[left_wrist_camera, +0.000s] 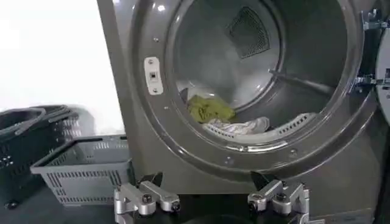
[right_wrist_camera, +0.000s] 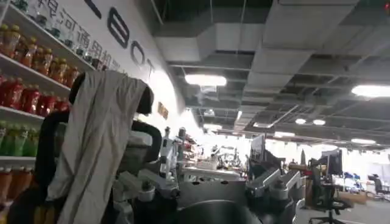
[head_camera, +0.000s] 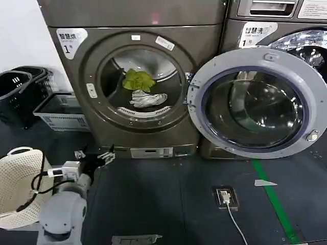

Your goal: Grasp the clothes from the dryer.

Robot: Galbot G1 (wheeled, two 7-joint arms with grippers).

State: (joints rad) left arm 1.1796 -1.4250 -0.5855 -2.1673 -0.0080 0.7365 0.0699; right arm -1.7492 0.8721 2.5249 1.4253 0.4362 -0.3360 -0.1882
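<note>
Clothes sit low in the open dryer [head_camera: 140, 81] drum: green piece [head_camera: 138, 79] behind, white one [head_camera: 148, 98] at 5 o'clock of it. Soft, light, floppy; I'd pinch a raised fold. Left hand [head_camera: 94, 155] hovers below the porthole, fingers apart.

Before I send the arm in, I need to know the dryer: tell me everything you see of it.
The dryer is a dark grey-bronze metallic front-loader standing on the dark floor. Its round door is swung fully open to the right. The steel drum holds a green cloth behind a white cloth. A white label marked "1" sits top left. The left gripper, open, hovers low before it, apart.
</note>
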